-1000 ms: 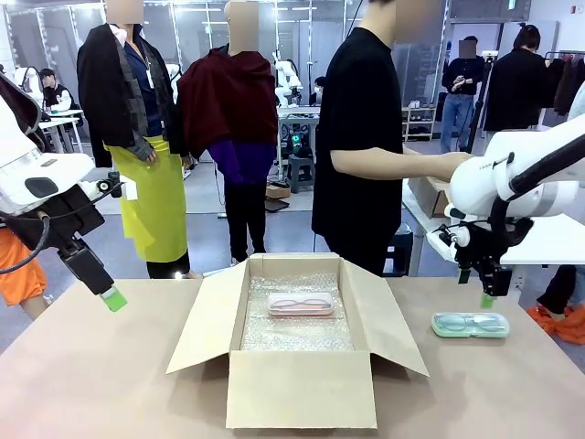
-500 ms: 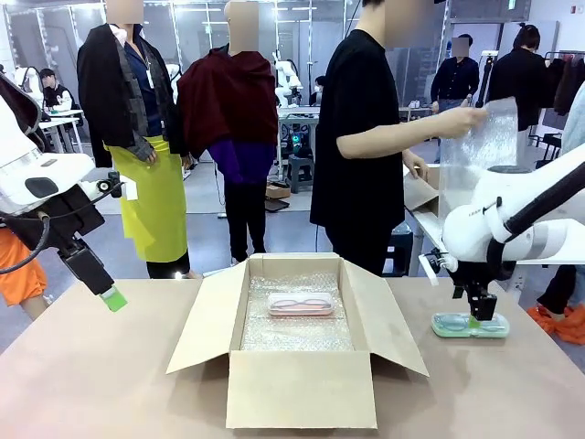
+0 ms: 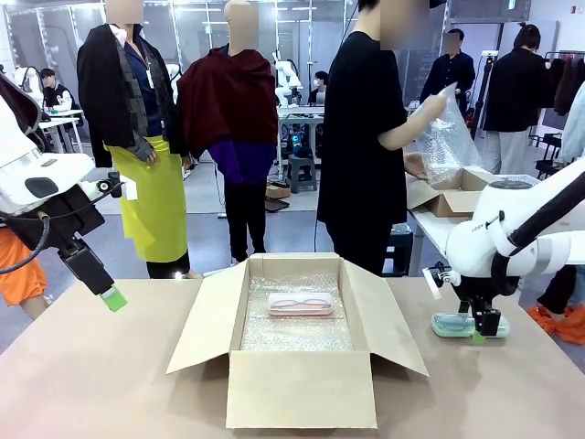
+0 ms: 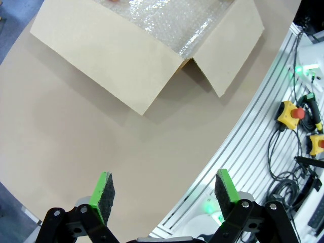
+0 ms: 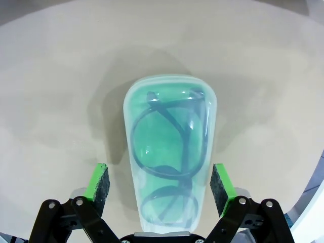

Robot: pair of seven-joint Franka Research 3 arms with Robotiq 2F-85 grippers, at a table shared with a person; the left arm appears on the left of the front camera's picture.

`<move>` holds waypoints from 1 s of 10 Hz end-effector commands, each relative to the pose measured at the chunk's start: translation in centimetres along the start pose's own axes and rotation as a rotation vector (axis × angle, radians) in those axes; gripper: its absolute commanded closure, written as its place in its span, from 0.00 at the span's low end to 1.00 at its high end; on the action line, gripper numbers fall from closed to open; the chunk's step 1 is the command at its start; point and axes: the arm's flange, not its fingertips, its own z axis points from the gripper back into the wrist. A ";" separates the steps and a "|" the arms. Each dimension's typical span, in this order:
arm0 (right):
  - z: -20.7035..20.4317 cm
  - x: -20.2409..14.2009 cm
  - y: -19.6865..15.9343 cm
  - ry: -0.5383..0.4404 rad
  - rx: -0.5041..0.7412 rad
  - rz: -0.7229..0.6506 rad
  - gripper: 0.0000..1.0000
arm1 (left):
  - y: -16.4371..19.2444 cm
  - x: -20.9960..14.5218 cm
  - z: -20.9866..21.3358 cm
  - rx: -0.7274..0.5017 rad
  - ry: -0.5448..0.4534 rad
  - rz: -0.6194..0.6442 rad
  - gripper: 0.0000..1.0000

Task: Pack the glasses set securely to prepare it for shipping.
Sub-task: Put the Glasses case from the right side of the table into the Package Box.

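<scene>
Teal glasses case (image 5: 169,126) near end cut off under right gripper (image 5: 160,177); long axis crosswise between wide, untouching jaws.

Cardboard box (image 3: 302,402) open above; right flap (image 3: 384,315) juts toward teal case (image 3: 448,324).

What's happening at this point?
The right pincer straddles the teal case on the table, jaws open, not yet gripping. The pink case lies on bubble wrap in the open box. The left pincer hovers open beside the box. A person at the far side handles a bubble sheet.
</scene>
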 end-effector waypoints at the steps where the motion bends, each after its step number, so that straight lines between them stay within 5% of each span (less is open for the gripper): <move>1: -1.0 0.2 0.1 -0.009 -0.019 -0.043 0.04 | -0.1 0.0 0.2 -0.009 -0.015 0.006 0.00; 10: 1.8 0.2 -0.9 -0.041 0.031 -0.087 0.77 | -0.1 0.0 0.2 -0.009 -0.015 0.006 0.00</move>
